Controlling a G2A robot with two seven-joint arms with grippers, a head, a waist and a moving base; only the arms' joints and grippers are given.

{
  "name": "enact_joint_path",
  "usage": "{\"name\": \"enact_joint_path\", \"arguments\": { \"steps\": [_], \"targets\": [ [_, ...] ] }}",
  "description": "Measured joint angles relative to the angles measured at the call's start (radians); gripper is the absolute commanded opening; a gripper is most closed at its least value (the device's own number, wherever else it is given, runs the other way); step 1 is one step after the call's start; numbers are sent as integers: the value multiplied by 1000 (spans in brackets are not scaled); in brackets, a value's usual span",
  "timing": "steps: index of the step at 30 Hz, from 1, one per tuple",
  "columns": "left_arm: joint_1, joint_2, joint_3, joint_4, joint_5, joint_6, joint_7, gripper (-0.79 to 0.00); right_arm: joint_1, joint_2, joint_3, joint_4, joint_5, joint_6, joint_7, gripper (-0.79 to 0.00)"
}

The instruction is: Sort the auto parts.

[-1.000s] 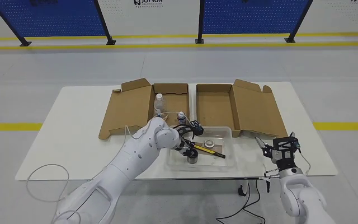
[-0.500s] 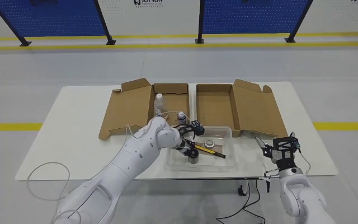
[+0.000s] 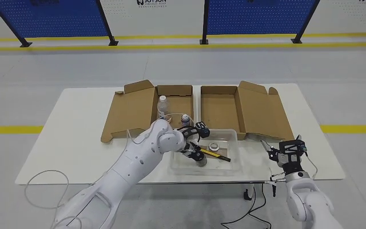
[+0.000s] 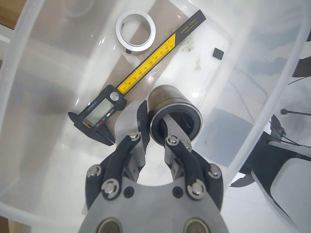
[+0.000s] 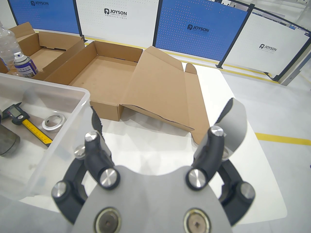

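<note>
A clear plastic bin [image 3: 234, 137] stands at the table's front middle. In it stands a dark steel cylindrical bearing [image 4: 175, 112], upright. My left gripper [image 4: 155, 120] is shut on the bearing's wall, one finger inside its bore and one outside. Next to it lie a black and yellow digital caliper [image 4: 136, 78] and a silver metal ring [image 4: 135, 33]. In the top view the left gripper [image 3: 196, 154] is over the bearing [image 3: 200, 161]. My right gripper [image 3: 284, 150] stands open and holds nothing near the table's front right edge, beside the bin [image 5: 60, 122].
Two open cardboard boxes sit behind the bin. The left box [image 3: 134, 111] holds a clear bottle [image 3: 163, 105] and a spray can [image 3: 185, 120]; the right box [image 3: 220, 111] has a bare floor. A small black square [image 4: 218, 54] lies in the bin.
My left gripper has edged slightly to the right over the bearing inside the bin. The right arm has kept still.
</note>
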Motion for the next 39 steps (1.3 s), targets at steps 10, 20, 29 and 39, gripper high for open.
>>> {"name": "enact_joint_path", "arguments": {
  "steps": [10,20,29,39],
  "targets": [
    [25,18,-21,-51,15,-10,6,-785,0,0,0,0,0,0,0,0],
    [64,45,-81,-125,27,6,66,-785,0,0,0,0,0,0,0,0],
    [127,83,-164,-253,43,30,57,-785,0,0,0,0,0,0,0,0],
    [214,120,-245,-467,62,67,21,-785,0,0,0,0,0,0,0,0]
  ]
}}
